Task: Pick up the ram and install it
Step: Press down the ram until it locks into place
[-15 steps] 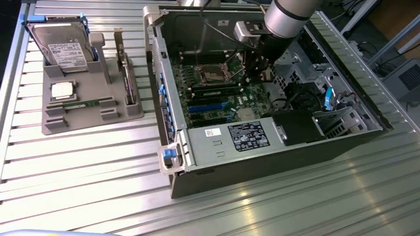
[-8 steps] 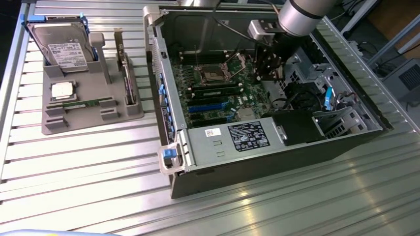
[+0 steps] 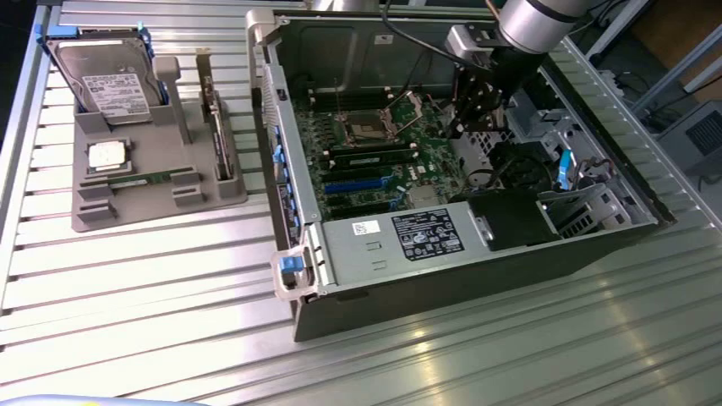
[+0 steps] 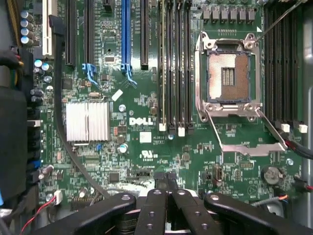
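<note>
— So, where is the ram (image 3: 141, 179)?

— In the grey holder tray (image 3: 158, 207) on the table, outside the computer case (image 3: 373, 288). It sits in a slot along the tray's near side, just below a small square chip, with the hard drive (image 3: 107, 80) at about twelve o'clock from it and the expansion card (image 3: 216, 127) at roughly one o'clock.

— And the gripper (image 3: 461, 127)?

— Inside the case, hanging over the motherboard (image 3: 384, 135). In the wrist view the gripper (image 4: 168, 180) has its fingers (image 4: 155, 210) pressed together with nothing between them: closed and empty. Ahead of it lie the memory slots (image 4: 173, 63) and the CPU socket (image 4: 228, 76).

— Which way does the stick lie from it?

— In the exterior view, toward eight or nine o'clock, well apart, with the case wall between them.

— Its long axis?

— Nearly nine to three in the exterior view, the three o'clock end tipped slightly toward two. It looks to stand on its long edge, a thin green strip. I can't tell which way its label faces.

— Progress?

— By my reading the pick-up is not yet made; the ram is untouched.
</note>
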Controlling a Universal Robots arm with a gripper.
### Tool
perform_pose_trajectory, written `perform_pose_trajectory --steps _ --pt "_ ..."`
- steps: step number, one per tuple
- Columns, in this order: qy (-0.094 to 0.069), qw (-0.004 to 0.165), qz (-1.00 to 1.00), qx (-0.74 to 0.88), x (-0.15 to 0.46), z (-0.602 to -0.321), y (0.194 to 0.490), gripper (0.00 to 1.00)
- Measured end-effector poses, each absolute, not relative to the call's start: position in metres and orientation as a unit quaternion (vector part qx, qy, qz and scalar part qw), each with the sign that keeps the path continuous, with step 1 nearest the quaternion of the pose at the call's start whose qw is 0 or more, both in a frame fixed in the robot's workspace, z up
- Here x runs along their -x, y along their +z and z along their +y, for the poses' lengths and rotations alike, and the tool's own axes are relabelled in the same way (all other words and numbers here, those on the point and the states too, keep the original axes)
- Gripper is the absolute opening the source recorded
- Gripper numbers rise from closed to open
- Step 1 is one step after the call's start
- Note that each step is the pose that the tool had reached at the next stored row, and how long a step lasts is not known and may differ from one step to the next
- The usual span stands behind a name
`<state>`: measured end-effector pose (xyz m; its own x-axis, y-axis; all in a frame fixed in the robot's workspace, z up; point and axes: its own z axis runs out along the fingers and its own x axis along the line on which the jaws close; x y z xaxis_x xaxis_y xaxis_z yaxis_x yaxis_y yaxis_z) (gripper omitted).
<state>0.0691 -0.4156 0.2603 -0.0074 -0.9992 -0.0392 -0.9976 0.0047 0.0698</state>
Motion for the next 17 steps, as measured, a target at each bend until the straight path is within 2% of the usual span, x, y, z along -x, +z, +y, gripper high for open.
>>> perform_pose_trajectory --steps 11,17 --pt "-0.037 0.009 -0.709 -0.704 -0.073 -0.416 0.324 0.1" --pt "-0.036 0.01 -0.72 -0.693 -0.072 -0.416 0.326 0.1"
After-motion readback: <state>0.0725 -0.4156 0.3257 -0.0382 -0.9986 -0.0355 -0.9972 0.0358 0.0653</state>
